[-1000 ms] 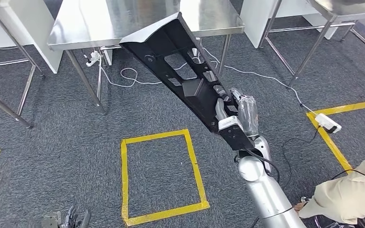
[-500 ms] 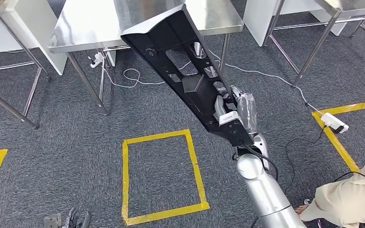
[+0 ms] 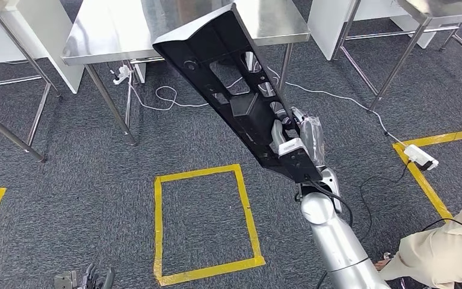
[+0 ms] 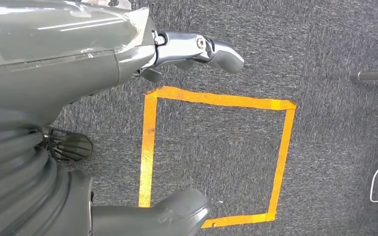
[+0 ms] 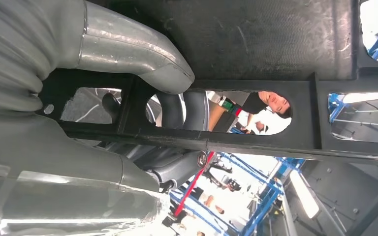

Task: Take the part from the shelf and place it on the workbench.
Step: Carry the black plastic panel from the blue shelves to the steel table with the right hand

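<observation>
The right hand (image 3: 298,141) grasps the long black part (image 3: 234,90) near its lower end, and much of the hand is hidden behind it in the head view; in the right wrist view the thumb (image 5: 133,51) lies on a bar of the part (image 5: 256,34) and dark fingers (image 5: 182,110) show through an opening. The part slants up from the hand, held in the air, its broad far end overlapping the steel workbench (image 3: 102,30) in the picture; whether it touches the top cannot be told. The left hand (image 4: 187,54) hangs released above the carpet, holding nothing, over a yellow tape square (image 4: 280,147); it is cut off at the lower edge of the head view; a person's beige sleeve (image 3: 445,250) is cut off at the corner.
</observation>
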Robot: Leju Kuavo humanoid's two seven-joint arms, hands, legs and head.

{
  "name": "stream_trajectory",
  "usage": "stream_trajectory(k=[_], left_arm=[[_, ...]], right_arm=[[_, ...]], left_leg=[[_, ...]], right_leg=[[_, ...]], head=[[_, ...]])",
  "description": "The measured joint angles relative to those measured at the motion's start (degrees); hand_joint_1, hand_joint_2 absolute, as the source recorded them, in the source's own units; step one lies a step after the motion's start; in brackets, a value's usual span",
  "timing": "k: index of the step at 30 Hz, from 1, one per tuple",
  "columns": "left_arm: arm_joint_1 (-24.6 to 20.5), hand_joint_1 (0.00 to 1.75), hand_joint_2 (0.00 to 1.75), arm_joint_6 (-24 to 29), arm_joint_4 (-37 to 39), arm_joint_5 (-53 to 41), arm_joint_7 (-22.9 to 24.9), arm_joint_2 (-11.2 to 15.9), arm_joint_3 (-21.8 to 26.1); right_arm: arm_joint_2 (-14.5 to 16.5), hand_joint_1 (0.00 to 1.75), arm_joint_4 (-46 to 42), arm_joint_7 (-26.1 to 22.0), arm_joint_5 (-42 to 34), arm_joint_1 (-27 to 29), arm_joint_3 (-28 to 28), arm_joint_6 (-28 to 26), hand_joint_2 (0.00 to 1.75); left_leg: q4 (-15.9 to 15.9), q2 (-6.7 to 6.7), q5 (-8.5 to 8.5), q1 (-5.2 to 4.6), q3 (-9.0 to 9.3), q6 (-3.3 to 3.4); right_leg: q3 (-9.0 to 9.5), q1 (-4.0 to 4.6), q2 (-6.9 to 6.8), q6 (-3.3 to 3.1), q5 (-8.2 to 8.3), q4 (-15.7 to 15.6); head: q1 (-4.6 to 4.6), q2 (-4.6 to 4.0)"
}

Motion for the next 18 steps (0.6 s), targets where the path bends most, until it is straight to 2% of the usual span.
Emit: stream_trajectory(k=[10, 15, 17, 18], left_arm=[[0.0, 0.0, 1.75, -0.2, 0.0, 0.0, -0.1, 0.0, 0.4], [0.0, 0.0, 1.75, -0.5, 0.0, 0.1, 0.0, 0.1, 1.0], [-0.1, 0.0, 1.75, -0.5, 0.0, 0.1, 0.1, 0.2, 1.1], [-0.2, 0.0, 1.75, -0.6, 0.0, 0.2, 0.2, 0.2, 1.2]], right_arm=[[-0.3, 1.75, 0.1, -0.3, -1.0, 0.1, -0.1, 0.0, 1.75], [-0.3, 1.75, 0.5, -0.3, -1.2, 0.0, -0.1, 0.0, 1.75], [-0.2, 1.75, 0.7, -0.2, -1.3, -0.3, -0.1, 0.0, 1.75], [-0.2, 1.75, 0.8, -0.2, -1.3, -0.4, -0.1, 0.0, 1.75]], left_leg=[[0.2, 0.0, -0.08, -0.32, -0.09, 0.19], [0.7, 0.02, -0.51, -0.38, -0.27, 0.99], [0.7, 0.05, -0.59, -0.49, -0.31, 1.46], [0.5, 0.09, -0.58, -0.6, -0.23, 1.83]], right_leg=[[0.02, -0.45, 0.0, 0.05, 0.02, -0.1], [0.1, -0.67, 0.02, 0.3, -0.08, -0.1], [0.25, -0.73, 0.05, 0.65, 0.06, -0.1], [0.4, -0.62, 0.07, 1.08, 0.36, 0.0]], head=[[-0.03, 0.0], [-0.04, 0.0], [-0.04, 0.0], [-0.05, 0.01]])
